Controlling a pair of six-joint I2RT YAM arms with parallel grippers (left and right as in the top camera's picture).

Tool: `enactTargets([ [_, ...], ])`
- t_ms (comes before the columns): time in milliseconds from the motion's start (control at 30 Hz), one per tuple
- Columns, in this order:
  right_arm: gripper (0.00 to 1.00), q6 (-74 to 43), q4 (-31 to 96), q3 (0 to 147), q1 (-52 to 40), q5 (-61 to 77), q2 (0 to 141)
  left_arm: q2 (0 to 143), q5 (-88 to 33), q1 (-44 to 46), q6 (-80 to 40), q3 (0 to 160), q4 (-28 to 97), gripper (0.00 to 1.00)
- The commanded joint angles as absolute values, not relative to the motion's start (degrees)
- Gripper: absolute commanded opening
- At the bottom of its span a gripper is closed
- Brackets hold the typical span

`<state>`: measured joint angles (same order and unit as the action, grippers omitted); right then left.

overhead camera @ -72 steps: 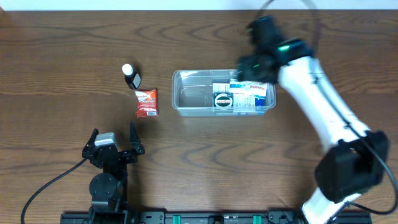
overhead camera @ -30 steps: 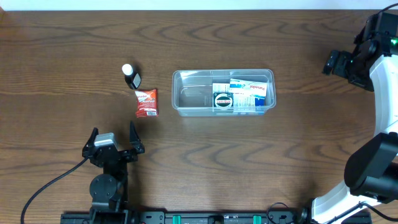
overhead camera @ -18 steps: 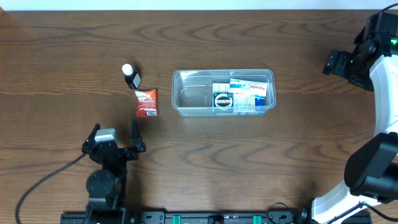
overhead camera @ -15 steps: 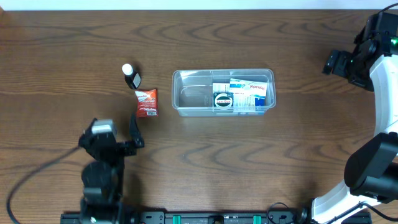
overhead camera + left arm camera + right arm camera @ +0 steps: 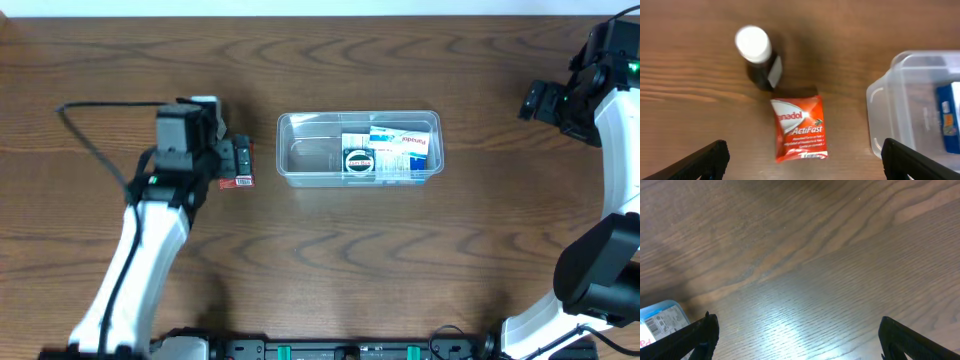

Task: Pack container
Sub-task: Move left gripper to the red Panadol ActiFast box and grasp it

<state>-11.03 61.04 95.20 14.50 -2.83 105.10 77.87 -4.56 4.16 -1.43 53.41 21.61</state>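
Note:
The clear plastic container (image 5: pixel 300 180) lies at the table's middle, holding a blue-and-white box (image 5: pixel 405 150) and a small round black item (image 5: pixel 357 161). A red ActiFast sachet (image 5: pixel 799 127) lies flat to its left, and a dark bottle with a white cap (image 5: pixel 760 57) stands just beyond the sachet. My left gripper (image 5: pixel 228 160) hovers above both, open and empty (image 5: pixel 802 169), and hides the bottle in the overhead view. The container's corner shows in the left wrist view (image 5: pixel 890 100). My right gripper (image 5: pixel 542 100) is open and empty (image 5: pixel 800 340) over bare table at the far right.
The table is dark brown wood. A corner of the container with the blue box shows at the lower left of the right wrist view (image 5: pixel 660 320). The left arm's cable (image 5: pixel 90 140) loops over the table's left side.
My left arm has swung from the front edge up to over the sachet and bottle. My right arm left the container earlier and has stayed at the far right since.

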Motion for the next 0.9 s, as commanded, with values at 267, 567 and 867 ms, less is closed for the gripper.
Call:
enactTargets([
  [267, 0.99, -10.2, 61.1, 95.9, 14.7, -3.2, 104.5, 84.3, -6.0, 3.9, -1.1, 54.4, 20.6, 0.98],
  [567, 0.99, -10.2, 61.1, 95.9, 14.7, -3.2, 104.5, 91.3, -6.0, 3.9, -1.1, 54.2, 19.4, 0.98],
  [867, 0.99, -10.2, 61.1, 95.9, 14.7, -3.2, 104.5, 97.1, -6.0, 3.9, -1.1, 54.2, 16.3, 0.98],
])
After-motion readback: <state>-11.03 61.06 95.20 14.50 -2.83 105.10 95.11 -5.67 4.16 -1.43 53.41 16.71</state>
